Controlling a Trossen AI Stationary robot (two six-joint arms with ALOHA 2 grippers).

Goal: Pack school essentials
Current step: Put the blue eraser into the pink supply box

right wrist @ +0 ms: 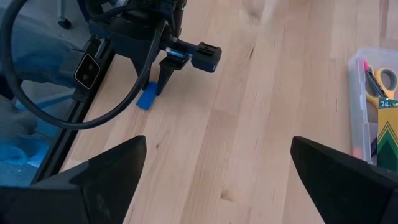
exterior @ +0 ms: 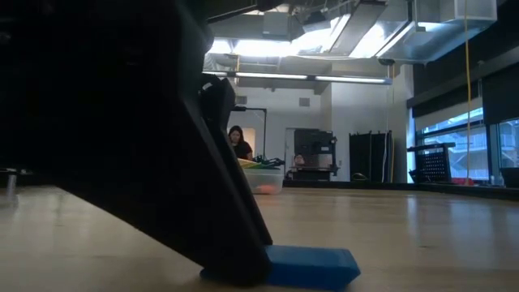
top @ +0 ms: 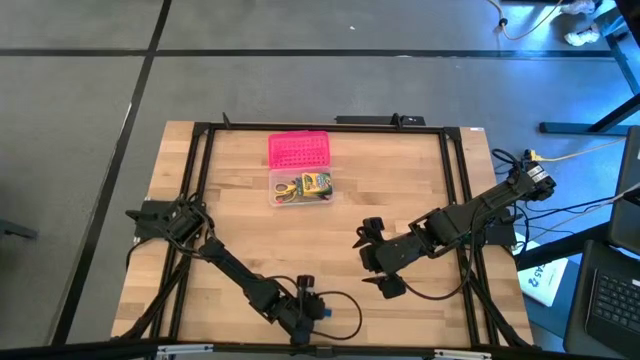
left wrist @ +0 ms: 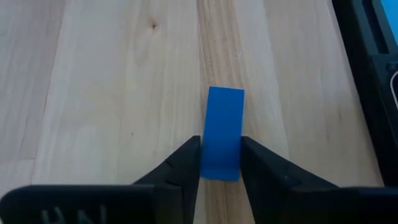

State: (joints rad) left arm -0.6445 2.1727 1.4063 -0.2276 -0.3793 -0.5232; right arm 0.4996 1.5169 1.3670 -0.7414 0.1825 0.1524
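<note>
At the near edge of the tabletop (top: 400,180), left of centre, the left gripper (left wrist: 221,163) is down on the wood with its jaws set either side of the blue eraser (left wrist: 222,130), the dark fingers (left wrist: 180,167) touching or all but touching its long sides; whether they have fully clenched on it I cannot tell. The eraser lies flat on the tabletop, and in the low view it looks like a thin slab still resting on the wood. It should be light, slightly rubbery and grippy, stiff enough not to buckle; a hold across its narrow width, near the middle of its length, looks right, since a grip at the very end might let it pivot. Farther away, at the middle of the far side, the clear box (top: 300,187) holds the yellow-handled scissors (top: 285,188) and the crayon box (top: 316,184), with the pink lid (top: 298,150) just beyond it. To the right, the right gripper (top: 372,258) hovers above the tabletop, jaws spread wide and grasping nothing
</note>
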